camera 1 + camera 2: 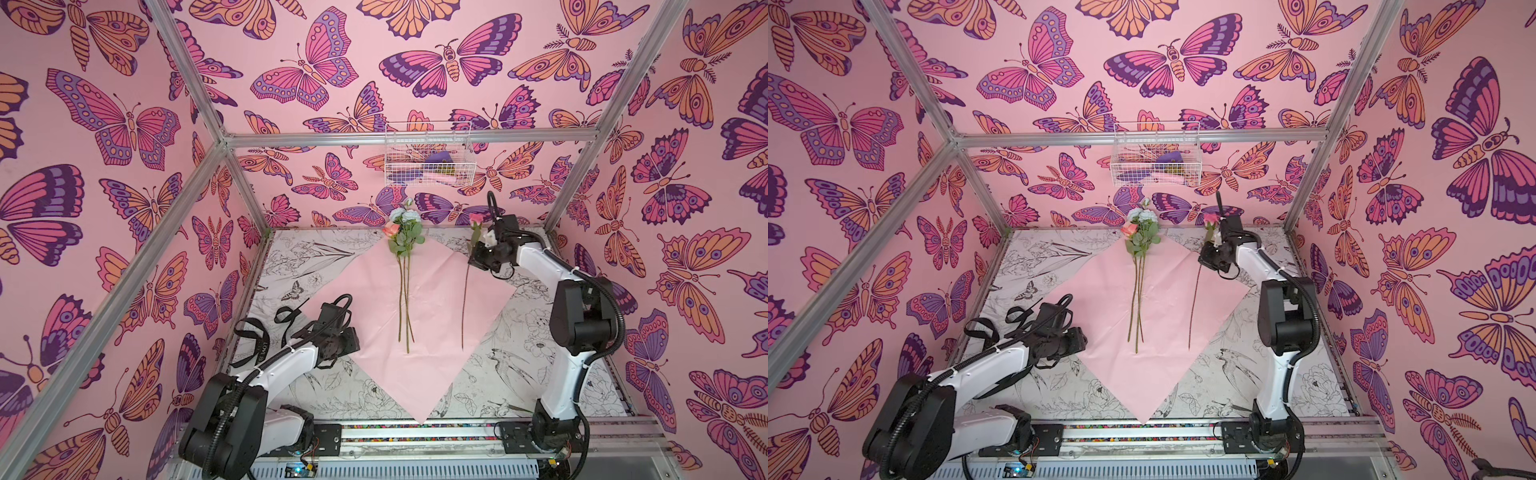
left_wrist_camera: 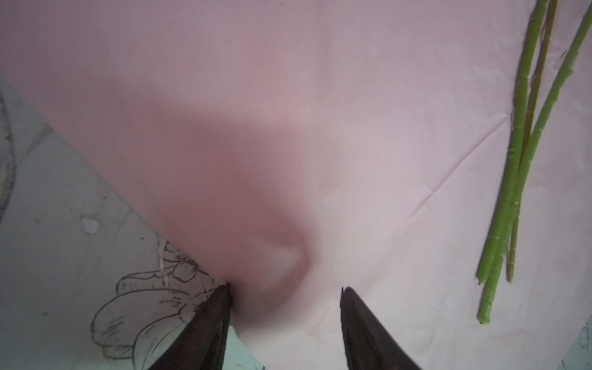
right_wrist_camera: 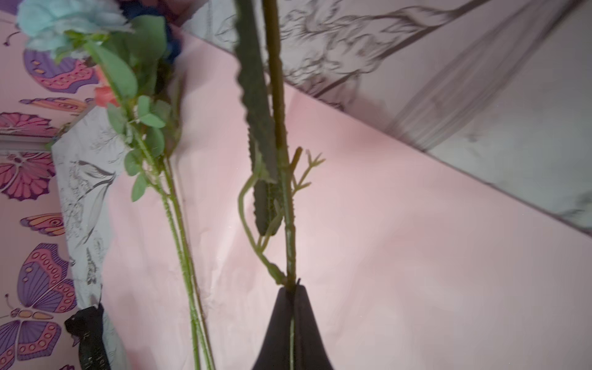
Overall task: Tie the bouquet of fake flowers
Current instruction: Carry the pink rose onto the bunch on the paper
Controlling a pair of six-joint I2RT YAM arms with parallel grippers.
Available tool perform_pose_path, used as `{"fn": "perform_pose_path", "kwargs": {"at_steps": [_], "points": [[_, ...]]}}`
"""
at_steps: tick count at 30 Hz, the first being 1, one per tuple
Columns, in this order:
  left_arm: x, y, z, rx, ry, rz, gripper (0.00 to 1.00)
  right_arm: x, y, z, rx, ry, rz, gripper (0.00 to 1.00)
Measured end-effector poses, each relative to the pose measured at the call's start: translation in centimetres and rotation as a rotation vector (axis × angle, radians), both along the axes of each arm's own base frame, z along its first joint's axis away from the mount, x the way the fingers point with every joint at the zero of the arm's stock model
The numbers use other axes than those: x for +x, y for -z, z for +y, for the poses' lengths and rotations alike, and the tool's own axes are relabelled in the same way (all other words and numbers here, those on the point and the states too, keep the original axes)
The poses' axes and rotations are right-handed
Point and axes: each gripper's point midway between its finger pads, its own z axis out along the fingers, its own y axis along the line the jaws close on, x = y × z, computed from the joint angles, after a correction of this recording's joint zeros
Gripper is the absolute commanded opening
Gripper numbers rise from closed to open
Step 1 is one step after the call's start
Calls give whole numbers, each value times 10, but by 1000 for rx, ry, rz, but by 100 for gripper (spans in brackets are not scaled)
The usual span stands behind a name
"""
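Right gripper [image 3: 293,293] is shown clamped on a pink rose stem [image 3: 290,224], beside the other stems [image 2: 518,166] laid on pink wrapping paper [image 1: 365,299]; left gripper [image 2: 285,288] is poised half-open at the paper's edge. The stems are judged light, thin and springy (blooms easily crushed), best pinched on bare stalk.

Left arm [image 1: 282,361] folded low, forearm angled toward middle. Left gripper [image 2: 285,288] aimed down, close to surface, jaws parted. Right arm [image 1: 536,259] upright, elbow high, forearm reaching toward far side. Right gripper [image 3: 294,286] jaws pinched on single stem [image 3: 290,224].
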Motion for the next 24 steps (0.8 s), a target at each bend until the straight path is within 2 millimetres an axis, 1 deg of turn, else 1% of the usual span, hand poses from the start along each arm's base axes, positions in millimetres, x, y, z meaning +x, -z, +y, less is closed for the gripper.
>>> {"fn": "perform_pose_path", "kwargs": {"at_steps": [3, 6, 10, 17, 21, 24], "points": [[1, -4, 0, -5, 0, -14, 58, 2, 3, 36, 46, -33, -11, 0], [2, -7, -1, -12, 1, -25, 58, 6, 12, 57, 71, -40, -3, 0], [3, -11, -2, -18, 2, -40, 58, 14, 23, 72, 91, -33, 13, 0], [3, -13, -2, -22, 2, -48, 58, 34, 35, 98, 104, -54, 7, 0], [3, -13, -2, -21, 2, -47, 58, 39, 48, 109, 103, -69, 19, 0], [3, -13, -2, -22, 2, -48, 58, 39, 56, 115, 97, -77, 37, 0]]}}
